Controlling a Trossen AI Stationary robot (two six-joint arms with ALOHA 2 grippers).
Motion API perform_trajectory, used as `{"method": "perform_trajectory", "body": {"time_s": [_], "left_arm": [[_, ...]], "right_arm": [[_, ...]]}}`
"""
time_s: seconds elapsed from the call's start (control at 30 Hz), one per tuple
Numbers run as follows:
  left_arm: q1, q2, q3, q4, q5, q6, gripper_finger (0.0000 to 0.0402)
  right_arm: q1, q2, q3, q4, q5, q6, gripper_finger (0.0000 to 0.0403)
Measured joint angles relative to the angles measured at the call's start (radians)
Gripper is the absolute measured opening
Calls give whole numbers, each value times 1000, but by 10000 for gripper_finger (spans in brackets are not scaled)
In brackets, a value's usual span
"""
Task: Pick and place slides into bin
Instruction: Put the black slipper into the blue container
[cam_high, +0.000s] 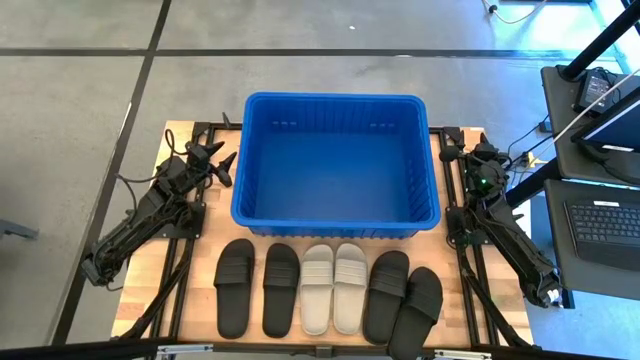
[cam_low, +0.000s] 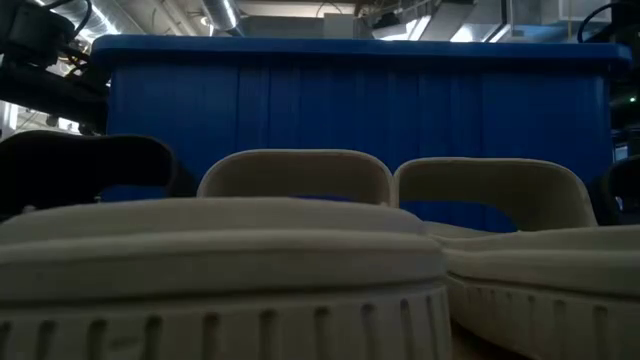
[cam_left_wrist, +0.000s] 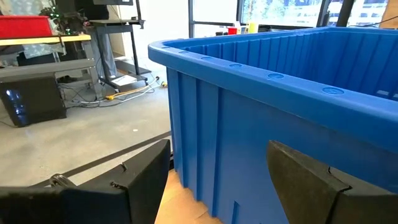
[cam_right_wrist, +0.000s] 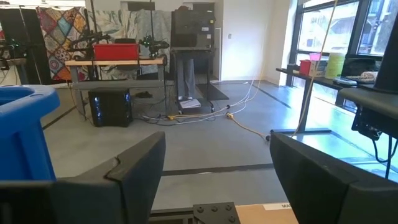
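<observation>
Grey concrete floor surrounds the wooden bench (cam_high: 145, 300), where six slides (cam_high: 328, 290) lie in a row just before the empty bin (cam_high: 335, 165). Left hand (cam_high: 218, 160) and right hand (cam_high: 458, 157) wait open beside it. Closely packed neighbours could get dragged along during a grab.

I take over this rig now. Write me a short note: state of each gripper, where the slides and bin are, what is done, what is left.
Left gripper: open, empty, beside the bin's left wall.
Right gripper: open, empty, beside the bin's right wall.
Bin: at the table's middle, nothing inside.
Slides: six in a row in front of the bin: black pair on the left, grey pair in the middle, black pair on the right.
Done: nothing yet.
Left: all six slides into the bin.
</observation>
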Motion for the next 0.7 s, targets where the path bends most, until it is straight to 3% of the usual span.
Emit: {"method": "perform_trajectory", "body": {"time_s": [0.53, 0.7], "left_arm": [[0, 0, -1, 6, -12, 6, 260], [0, 0, -2, 106, -1, 7, 260]], "right_arm": [[0, 0, 0, -5, 0, 4, 289], [0, 0, 0, -5, 0, 33, 289]]}}
